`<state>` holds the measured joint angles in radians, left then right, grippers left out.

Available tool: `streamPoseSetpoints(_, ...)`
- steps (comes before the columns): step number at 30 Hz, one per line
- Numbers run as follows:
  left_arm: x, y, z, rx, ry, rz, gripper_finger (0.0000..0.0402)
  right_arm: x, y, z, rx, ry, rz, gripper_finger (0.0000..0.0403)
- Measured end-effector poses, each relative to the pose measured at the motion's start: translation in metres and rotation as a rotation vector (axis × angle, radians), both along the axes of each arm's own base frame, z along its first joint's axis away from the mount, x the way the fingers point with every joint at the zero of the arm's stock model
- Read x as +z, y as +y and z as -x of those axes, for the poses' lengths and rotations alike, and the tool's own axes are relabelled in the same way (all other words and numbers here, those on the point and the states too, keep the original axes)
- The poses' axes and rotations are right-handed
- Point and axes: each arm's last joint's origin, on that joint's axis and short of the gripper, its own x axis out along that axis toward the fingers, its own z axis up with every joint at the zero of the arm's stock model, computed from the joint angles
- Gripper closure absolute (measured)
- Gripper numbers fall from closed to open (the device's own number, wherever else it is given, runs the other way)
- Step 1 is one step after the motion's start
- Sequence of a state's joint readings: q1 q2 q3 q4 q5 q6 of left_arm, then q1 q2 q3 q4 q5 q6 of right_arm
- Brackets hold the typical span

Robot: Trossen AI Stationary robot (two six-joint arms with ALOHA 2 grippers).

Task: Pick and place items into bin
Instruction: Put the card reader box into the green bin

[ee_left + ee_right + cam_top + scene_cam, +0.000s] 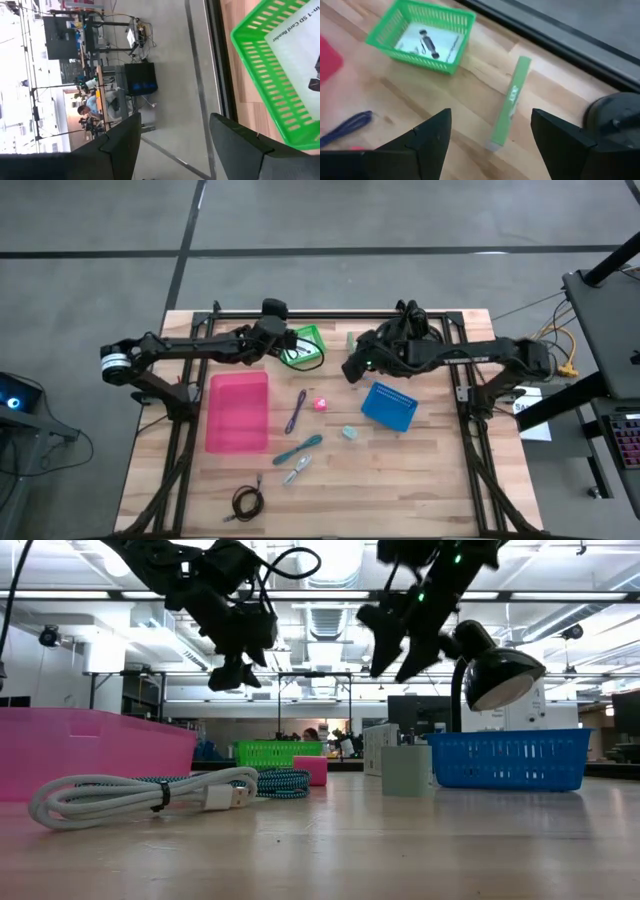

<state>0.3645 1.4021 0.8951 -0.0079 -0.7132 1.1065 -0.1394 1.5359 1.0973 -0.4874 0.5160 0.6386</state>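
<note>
From above, the wooden surface (420,480) is seen carrying a pink bin (238,412), a green basket (304,346) and a blue basket (390,406). The left claw (277,340) is held just beside the green basket, its fingers spread and empty. The right claw (352,366) is held near the far middle of the surface, spread wide, with nothing pinched. Between the bins are scattered the purple bundled cable, the tiny pink-red piece (321,404), the pale blue bit (349,433), the teal bundled cable, the white bundled cable and the black coiled cable (247,502).

At table height, both claws are seen raised well above the surface. A white cable (140,793) lies in front of the pink bin, and a pale green block (405,771) stands just beside the blue basket.

In the left wrist view, the spread fingers (122,145) are seen near the green basket's rim, with the floor and a person at a desk beyond.

In the right wrist view, a long green box is seen between the spread fingers (436,135); the green basket lies beyond it.
</note>
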Motion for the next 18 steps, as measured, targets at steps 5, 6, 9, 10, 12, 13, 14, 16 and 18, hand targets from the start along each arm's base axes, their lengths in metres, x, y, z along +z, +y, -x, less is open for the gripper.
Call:
streamPoseSetpoints(5, 0.0, 0.0, 0.0, -0.008, -0.007, 0.0, 0.0182, -0.03, -0.007, -0.011, -0.021, 0.087, -0.009, 0.0151)
streamPoseSetpoints(6, 0.0, 0.0, -0.001, -0.016, -0.007, 0.004, 0.0182, -0.036, -0.009, -0.013, -0.027, 0.103, -0.013, 0.0152)
streamPoseSetpoints(9, 0.0, 0.0, -0.001, -0.022, -0.01, 0.009, 0.0182, -0.048, -0.012, -0.017, -0.04, 0.135, -0.02, 0.0151)
streamPoseSetpoints(10, 0.0, 0.0, -0.001, -0.023, -0.01, 0.009, 0.0182, -0.051, -0.014, -0.017, -0.044, 0.144, -0.021, 0.0152)
streamPoseSetpoints(12, 0.0, 0.0, -0.001, -0.023, -0.011, 0.01, 0.0182, -0.056, -0.016, -0.018, -0.05, 0.155, -0.024, 0.0153)
streamPoseSetpoints(13, 0.0, 0.0, -0.001, -0.023, -0.011, 0.01, 0.0182, -0.058, -0.017, -0.018, -0.054, 0.16, -0.025, 0.0154)
streamPoseSetpoints(14, 0.0, 0.0, -0.001, -0.023, -0.011, 0.01, 0.0182, -0.059, -0.018, -0.019, -0.057, 0.164, -0.024, 0.0155)
streamPoseSetpoints(16, -0.001, 0.0, -0.001, -0.023, -0.009, 0.011, 0.0182, -0.062, -0.021, -0.019, -0.067, 0.169, -0.024, 0.0158)
streamPoseSetpoints(18, -0.001, 0.0, -0.001, -0.023, -0.009, 0.011, 0.0182, -0.064, -0.023, -0.019, -0.073, 0.178, -0.026, 0.016)
